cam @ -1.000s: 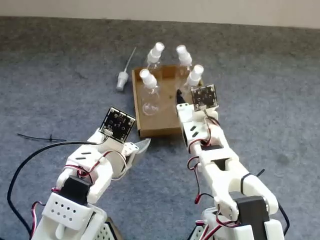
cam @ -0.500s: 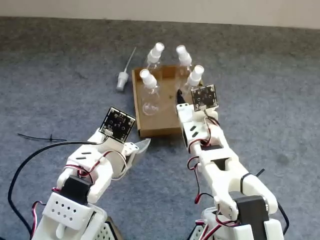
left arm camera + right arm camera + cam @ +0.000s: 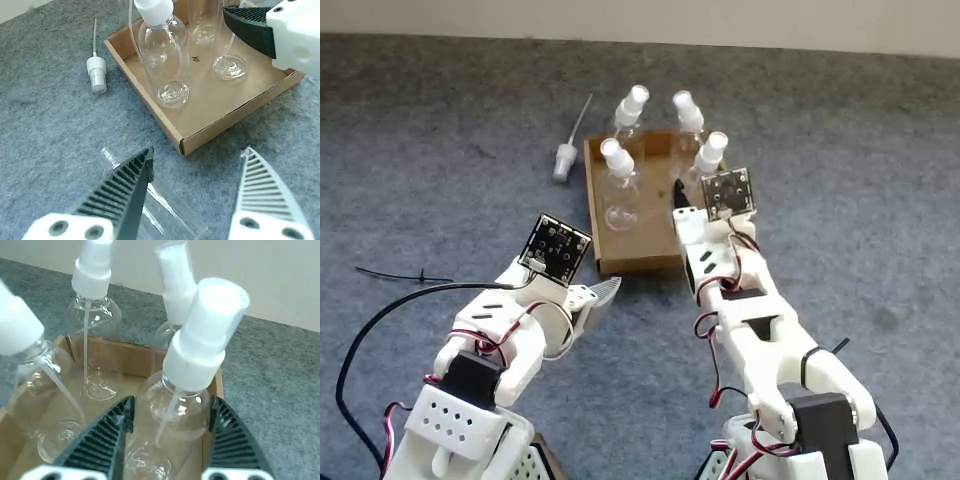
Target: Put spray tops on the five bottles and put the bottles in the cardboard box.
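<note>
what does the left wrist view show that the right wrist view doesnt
Only left wrist: a loose spray top on the carpet and an uncapped bottle lying beneath the open left gripper. Only right wrist: the spray heads of four capped bottles seen together, and a pale wall behind. Both: the cardboard box, capped bottles standing in it, the right gripper.

The bottles (image 3: 620,195) are clear, their spray tops (image 3: 616,156) white, the cardboard box (image 3: 638,240) brown.
</note>
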Action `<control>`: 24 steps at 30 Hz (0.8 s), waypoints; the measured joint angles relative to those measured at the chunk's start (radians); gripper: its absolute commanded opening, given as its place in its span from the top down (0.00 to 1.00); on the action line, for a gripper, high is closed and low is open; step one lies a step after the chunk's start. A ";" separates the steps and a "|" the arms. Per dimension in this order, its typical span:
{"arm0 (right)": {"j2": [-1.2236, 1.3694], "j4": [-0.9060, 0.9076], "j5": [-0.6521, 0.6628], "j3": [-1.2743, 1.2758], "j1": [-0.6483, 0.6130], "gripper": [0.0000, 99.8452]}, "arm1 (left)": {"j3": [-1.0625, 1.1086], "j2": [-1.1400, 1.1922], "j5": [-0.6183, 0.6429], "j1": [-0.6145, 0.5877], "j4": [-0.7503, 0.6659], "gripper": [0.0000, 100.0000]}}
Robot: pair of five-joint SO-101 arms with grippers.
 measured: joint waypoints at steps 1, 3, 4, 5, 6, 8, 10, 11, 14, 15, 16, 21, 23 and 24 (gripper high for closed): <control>0.000 0.003 0.000 0.000 0.000 0.87 | 0.000 0.000 0.000 0.000 0.000 0.75; 0.000 0.008 0.000 -0.006 0.000 0.84 | 0.000 0.000 0.000 0.000 0.000 0.75; -0.002 0.009 0.000 -0.006 0.000 0.82 | 0.000 0.000 0.000 0.000 0.000 0.75; -0.002 0.009 0.000 -0.006 0.000 0.80 | 0.000 0.000 0.000 0.000 0.000 0.75; -0.002 0.009 -0.002 -0.006 0.000 0.78 | 0.000 0.000 0.000 0.000 0.000 0.75; -0.002 0.012 -0.002 -0.006 -0.002 0.76 | 0.000 0.000 0.000 0.000 0.000 0.75; 0.000 0.020 0.000 -0.005 0.002 0.76 | 0.000 0.000 0.000 0.000 0.000 0.75; 0.002 0.021 0.000 -0.005 0.005 0.76 | 0.000 0.000 0.000 0.000 0.000 0.75; 0.000 0.025 -0.002 -0.005 0.000 0.76 | 0.000 0.000 0.000 0.000 0.000 0.75; 0.002 0.026 -0.002 -0.005 0.000 0.76 | 0.000 0.000 0.000 0.000 0.000 0.75; 0.002 0.026 -0.002 -0.005 0.000 0.76 | 0.000 0.000 0.000 0.000 0.000 0.75; 0.002 0.044 -0.002 -0.035 0.000 0.76 | 0.000 0.000 0.000 0.000 0.000 0.75; 0.002 0.089 -0.002 -0.066 0.000 0.76 | 0.000 0.000 0.000 0.000 0.000 0.75; 0.002 0.114 -0.002 -0.083 0.000 0.76 | 0.000 0.000 0.000 0.000 0.000 0.75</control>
